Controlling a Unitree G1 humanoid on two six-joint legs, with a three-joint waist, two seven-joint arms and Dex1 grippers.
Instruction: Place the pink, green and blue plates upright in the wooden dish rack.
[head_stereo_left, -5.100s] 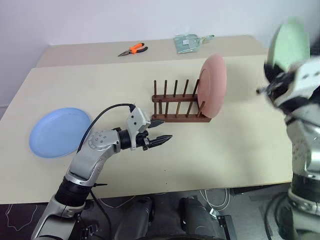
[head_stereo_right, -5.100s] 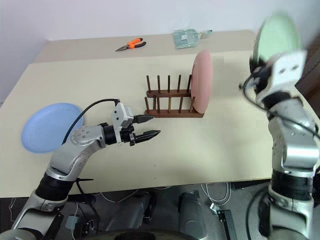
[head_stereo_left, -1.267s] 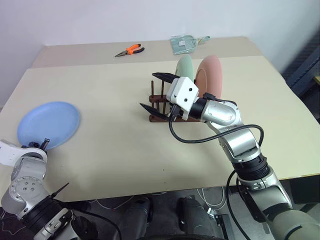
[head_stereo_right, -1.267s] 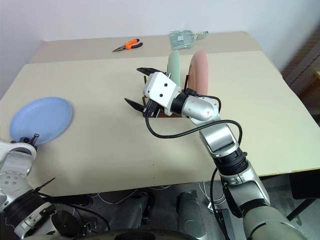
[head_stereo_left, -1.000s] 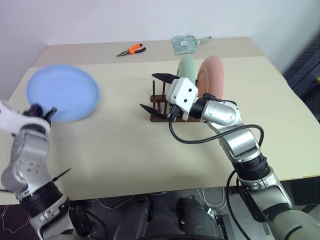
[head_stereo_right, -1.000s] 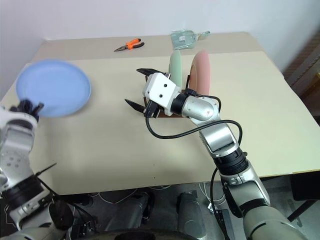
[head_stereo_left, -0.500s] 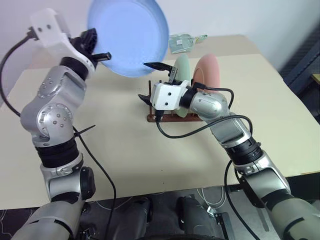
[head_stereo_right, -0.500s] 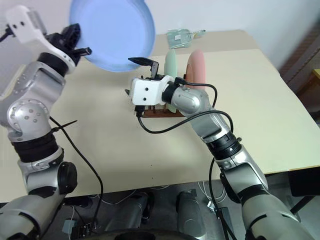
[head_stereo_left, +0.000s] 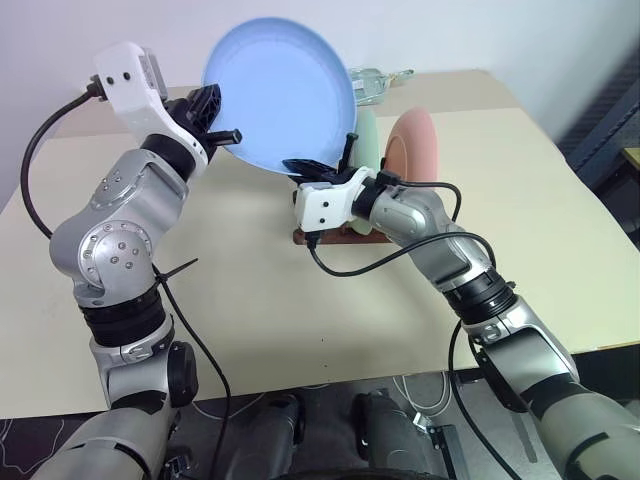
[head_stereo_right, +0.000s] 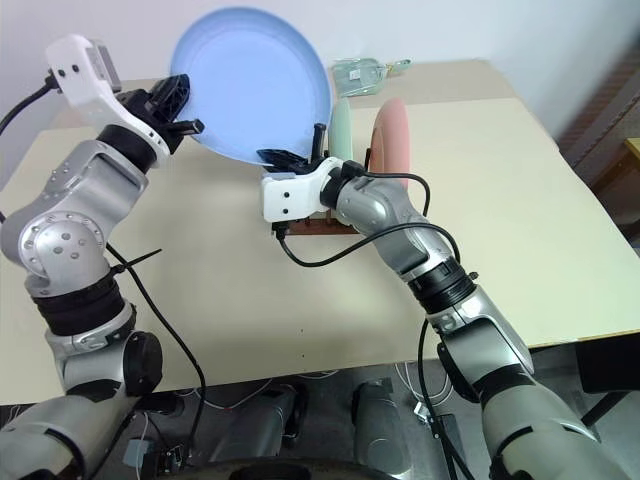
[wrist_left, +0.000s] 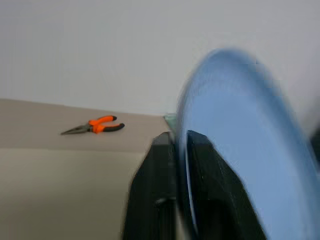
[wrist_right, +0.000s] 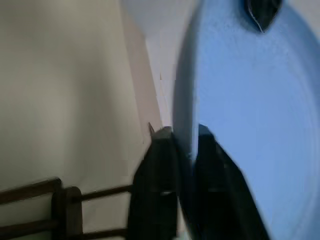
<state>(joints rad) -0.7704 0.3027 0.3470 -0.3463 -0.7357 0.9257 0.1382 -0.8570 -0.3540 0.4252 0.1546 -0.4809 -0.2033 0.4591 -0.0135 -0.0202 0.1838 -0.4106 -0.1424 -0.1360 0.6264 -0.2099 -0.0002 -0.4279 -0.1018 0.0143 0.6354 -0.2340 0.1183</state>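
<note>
The blue plate (head_stereo_left: 280, 90) is held upright in the air, just above and left of the wooden dish rack (wrist_right: 65, 200). My left gripper (head_stereo_left: 225, 112) is shut on its left rim; in the left wrist view the rim sits between the two fingers (wrist_left: 160, 190). My right gripper (head_stereo_left: 325, 162) is shut on the plate's lower right rim, in front of the rack. The green plate (head_stereo_left: 369, 132) and the pink plate (head_stereo_left: 412, 150) stand upright in the rack, side by side, the pink one at the right end. My right gripper covers most of the rack.
Orange pliers (wrist_left: 95, 125) lie at the back of the beige table (head_stereo_left: 250, 290). A clear plastic dustpan (head_stereo_right: 365, 72) lies at the back behind the plates. The table's left and front areas hold nothing.
The left arm swung the blue plate up from the table's left side and right toward the rack. My right gripper rolled and shut on its lower rim. Earlier, the green plate went into the rack.
</note>
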